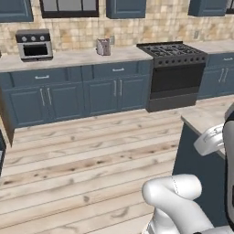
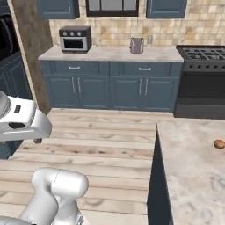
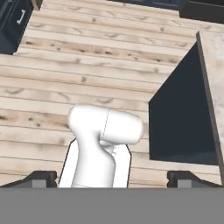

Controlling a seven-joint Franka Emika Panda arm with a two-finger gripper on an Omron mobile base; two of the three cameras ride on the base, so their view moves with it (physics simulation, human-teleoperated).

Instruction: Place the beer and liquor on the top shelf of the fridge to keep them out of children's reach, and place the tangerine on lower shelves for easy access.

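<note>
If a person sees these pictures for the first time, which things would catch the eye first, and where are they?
Probably the black stove first, dark against the blue cabinets along the far wall. On the counter to its left stand a toaster oven and a small toaster. Nearer, a small orange tangerine lies alone on the pale island counter at the right, and the open gripper looks down on the plank floor.

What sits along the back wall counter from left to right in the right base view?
Toaster oven → toaster → stove at the right edge. Apart from that row, nearer the camera, the tangerine lies on the island counter.
</note>
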